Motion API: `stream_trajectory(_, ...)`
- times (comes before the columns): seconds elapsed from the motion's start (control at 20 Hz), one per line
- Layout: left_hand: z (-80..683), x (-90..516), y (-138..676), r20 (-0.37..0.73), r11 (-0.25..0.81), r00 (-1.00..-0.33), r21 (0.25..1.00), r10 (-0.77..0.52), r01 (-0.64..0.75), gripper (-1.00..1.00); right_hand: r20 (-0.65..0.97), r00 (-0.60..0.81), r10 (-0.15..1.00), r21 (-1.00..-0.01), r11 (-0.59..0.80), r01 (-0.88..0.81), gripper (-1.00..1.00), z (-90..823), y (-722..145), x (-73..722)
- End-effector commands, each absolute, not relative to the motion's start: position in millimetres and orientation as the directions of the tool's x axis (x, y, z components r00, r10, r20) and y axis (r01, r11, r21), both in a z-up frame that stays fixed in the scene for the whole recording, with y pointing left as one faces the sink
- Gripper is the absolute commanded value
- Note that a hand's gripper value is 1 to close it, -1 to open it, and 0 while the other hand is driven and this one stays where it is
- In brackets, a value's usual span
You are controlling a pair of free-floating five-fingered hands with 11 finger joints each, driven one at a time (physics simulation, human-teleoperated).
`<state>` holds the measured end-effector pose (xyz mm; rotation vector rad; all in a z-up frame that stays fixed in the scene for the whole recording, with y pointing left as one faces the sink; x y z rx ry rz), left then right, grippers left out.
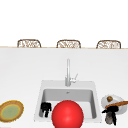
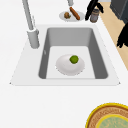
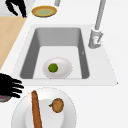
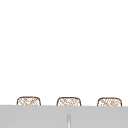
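A small grey cylindrical jar point(image 2: 94, 15) stood upright on the counter just beside the white plate point(image 2: 62, 16), right of the sink.

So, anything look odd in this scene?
Yes: a red ball blocks part of the front camera's view of the sink and looks huge beside the left hand. The side views have a white plate holding a green fruit in that basin.

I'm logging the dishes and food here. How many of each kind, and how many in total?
Plates: 3, the white one in the sink, the white one by the right hand, the yellow-rimmed one.
Limes: 1.
Sausages: 1.
Round brown foods: 1.
Total: 6.
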<state>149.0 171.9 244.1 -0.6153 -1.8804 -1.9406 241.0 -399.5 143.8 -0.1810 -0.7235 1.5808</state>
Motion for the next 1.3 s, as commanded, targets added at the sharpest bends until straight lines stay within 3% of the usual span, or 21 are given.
stream_trajectory(0.0,244.1,149.0,171.9,0.546,-0.043,-0.837,0.838,0.038,0.544,0.00,0.287,-0.178,0.941,-0.594,0.029,-0.804,-1.00,146.9,-399.5,233.1)
stream_trajectory(0.4,244.1,149.0,171.9,0.546,-0.043,-0.837,0.838,0.038,0.544,0.00,0.259,-0.161,0.952,-0.539,0.004,-0.842,-1.00,156.0,-391.8,236.0)
stream_trajectory(1.25,244.1,149.0,171.9,0.546,-0.043,-0.837,0.838,0.038,0.544,0.00,0.291,-0.175,0.941,-0.569,0.023,-0.822,-1.00,151.7,-393.0,237.6)
